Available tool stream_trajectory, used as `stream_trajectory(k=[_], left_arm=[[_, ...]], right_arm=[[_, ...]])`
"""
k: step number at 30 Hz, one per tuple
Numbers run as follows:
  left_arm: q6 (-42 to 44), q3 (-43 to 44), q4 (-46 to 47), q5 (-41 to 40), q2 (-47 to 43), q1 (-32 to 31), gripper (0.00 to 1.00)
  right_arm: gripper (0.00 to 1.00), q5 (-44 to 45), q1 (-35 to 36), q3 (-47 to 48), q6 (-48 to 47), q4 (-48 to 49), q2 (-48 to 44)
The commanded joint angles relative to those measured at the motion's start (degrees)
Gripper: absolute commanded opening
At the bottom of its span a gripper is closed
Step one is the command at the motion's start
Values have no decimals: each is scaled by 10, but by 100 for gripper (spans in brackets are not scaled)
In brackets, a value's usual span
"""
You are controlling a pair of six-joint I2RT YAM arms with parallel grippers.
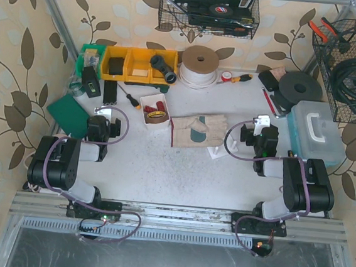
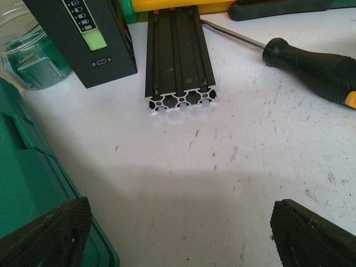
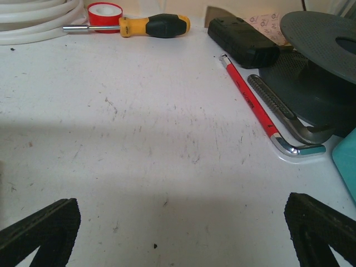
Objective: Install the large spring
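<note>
Large spring cannot be picked out in any view. Left gripper (image 2: 178,233) hangs spread wide over the white table (image 2: 233,167), gripping nothing. Ahead of it lie a black aluminium extrusion (image 2: 179,61), a black power bank (image 2: 83,39) with battery icons on a green strip, and a black-handled screwdriver (image 2: 311,67). Right gripper (image 3: 181,231) is likewise spread and empty, near a red L-shaped hex key (image 3: 248,94). Lettering elsewhere is too small to read

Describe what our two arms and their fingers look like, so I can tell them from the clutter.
The left arm and right arm match: chunky black joint housings joined by pale grey links, on black base plates. A purple cable loops along each. The fingers are black pads with a fine diamond-grid texture.
</note>
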Motion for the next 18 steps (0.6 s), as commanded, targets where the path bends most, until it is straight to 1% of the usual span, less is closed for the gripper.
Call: stream_trajectory(k=[1, 9, 11, 13, 14, 15, 16, 18], left_arm=[[1, 6, 20, 0, -7, 1, 91], [-1, 10, 12, 6, -7, 4, 90], [-2, -2, 30, -15, -12, -1, 91], [0, -10, 39, -65, -24, -21, 91], [-4, -12, 38, -80, -32, -25, 90], [-6, -9, 27, -99, -44, -29, 91], [-7, 4, -5, -122, -62, -34, 91], [-27, 75, -161, -148, -83, -43, 91]], right_arm=[[100, -10, -2, 10, 7, 2, -2], [100, -10, -2, 8, 7, 4, -4], [100, 6, 9, 7, 1, 3, -11], [100, 22, 22, 7, -9, -17, -38], [100, 37, 29, 11, -10, -48, -58], [100, 45, 33, 22, -7, -86, -80], [100, 52, 35, 34, -1, -127, -99], [100, 72, 42, 53, 7, -183, -140]])
